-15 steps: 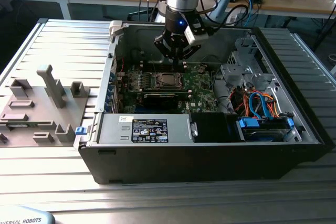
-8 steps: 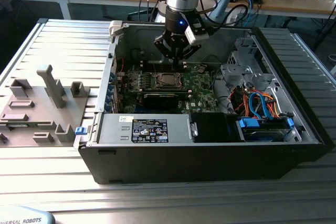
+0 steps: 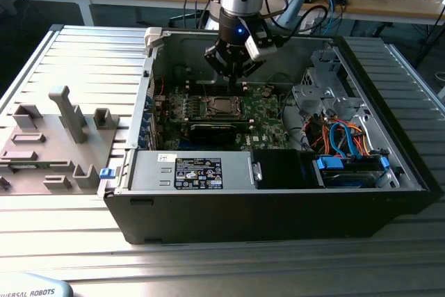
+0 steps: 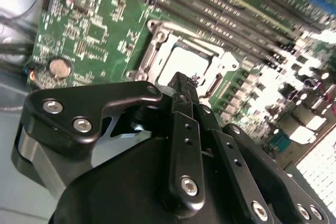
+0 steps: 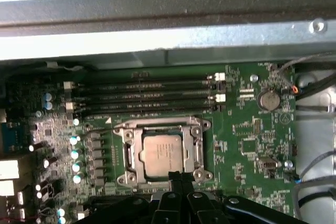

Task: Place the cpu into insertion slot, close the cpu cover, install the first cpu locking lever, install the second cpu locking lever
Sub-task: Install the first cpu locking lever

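**CPU seated, cover down; levers unconfirmed**

Working across the exterior view from its left, I log:

- Grey fixture tray (image 3: 49, 140), on the ribbed table, well apart from the work.
- Open computer case (image 3: 278, 193), with the green motherboard (image 3: 268, 113) lying inside.
- The gripper (image 3: 233, 67), hanging just above the socket area near the board's middle.
- Drive bay with blue cables (image 3: 344, 147), toward the exterior view's right.

Progress, as I judge it: the cpu (image 5: 160, 153) sits in the insertion slot (image 5: 127, 154), its grey top showing through the cut-out. The cpu cover (image 5: 198, 150) lies flat around it, so those two steps look done. Whether either locking lever is latched I cannot tell.

Fingers: in both wrist views the black fingertips (image 4: 181, 85) are drawn together to a narrow point with nothing held between them, poised at the edge of the cover.

View differences: the first wrist view gives the whole socket (image 5: 160, 150) square-on, plus the memory slots (image 5: 147, 95) and coin cell (image 5: 269, 99). The second wrist view shows the gripper's linkage (image 4: 94, 106) close up, which hides part of the socket. The exterior view gives the case layout.
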